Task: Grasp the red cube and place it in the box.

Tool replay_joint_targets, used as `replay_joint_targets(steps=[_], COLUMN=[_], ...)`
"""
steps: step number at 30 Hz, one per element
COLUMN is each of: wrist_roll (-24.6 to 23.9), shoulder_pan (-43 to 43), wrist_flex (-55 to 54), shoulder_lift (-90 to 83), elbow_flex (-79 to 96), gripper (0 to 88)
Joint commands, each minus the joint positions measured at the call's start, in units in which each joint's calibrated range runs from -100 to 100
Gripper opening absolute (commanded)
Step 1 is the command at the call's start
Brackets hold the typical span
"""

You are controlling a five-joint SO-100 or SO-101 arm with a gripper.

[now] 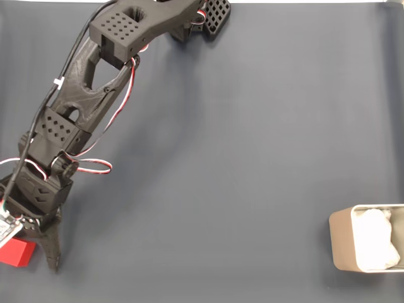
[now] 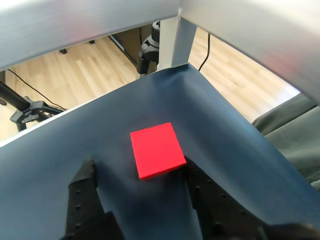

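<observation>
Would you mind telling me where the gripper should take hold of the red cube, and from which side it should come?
Grip the red cube across its two opposite side faces, coming down from above. It lies flat on the dark mat with its plain top showing, and in the wrist view the open gripper already straddles it, so lowering and closing looks simplest.

A dark blue-grey cloth (image 1: 252, 158) covers the bench across the whole fixed view, smooth and matte. In the wrist view the cloth (image 2: 165, 100) runs to a corner near the upper middle of the frame, where a pale metal post (image 2: 175, 42) rises to meet silvery rails (image 2: 75, 25) along the top. Beyond lies a light wood floor (image 2: 80, 75). A black stand (image 2: 27, 107) (perhaps a tripod) sits at the left edge, and a dark cable (image 2: 206, 50) trails at upper right.
</observation>
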Motion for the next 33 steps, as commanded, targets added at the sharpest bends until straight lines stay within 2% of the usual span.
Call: replay_joint_targets(steps=[1, 18, 33], wrist_roll=[-0.49, -1.32, -0.20], shoulder_pan=[-1.18, -1.75, -1.47], wrist_flex=[-0.56, -2.03, -2.93], shoulder_lift=[-6.25, -7.37, -9.37], elbow_flex=[0.04, -0.05, 0.50], gripper=[37.6, 37.1, 26.0])
